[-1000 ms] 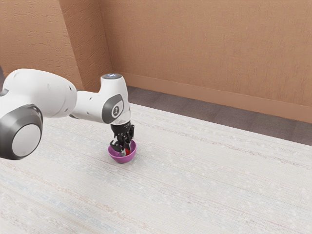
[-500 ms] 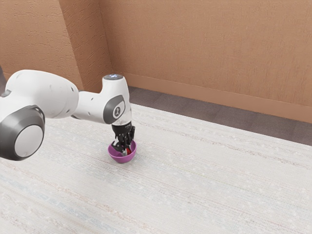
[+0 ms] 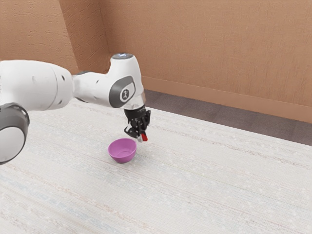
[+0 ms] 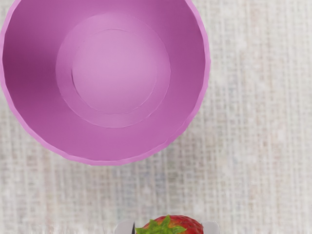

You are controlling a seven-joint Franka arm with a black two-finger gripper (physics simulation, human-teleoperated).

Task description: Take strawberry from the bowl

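Note:
Up in the air, beyond the bowl's rim toward the exterior view's right, my gripper (image 3: 142,138) is shut on the red strawberry (image 3: 145,137). The wrist view has the strawberry (image 4: 187,224) with its green leaves between the two fingertips of my gripper (image 4: 168,229), one touching each side. The purple bowl (image 3: 122,151) stands upright on the table, and its inside is bare. In the wrist view the bowl (image 4: 114,73) lies beside the held strawberry, apart from it.
The pale, streaked table (image 3: 204,185) extends around the bowl. Behind its far edge are a dark floor strip (image 3: 219,114) and a brown wall (image 3: 209,48).
My gripper has risen out of the bowl and shifted toward the exterior view's right, carrying the strawberry along. The bowl has stayed where it was.

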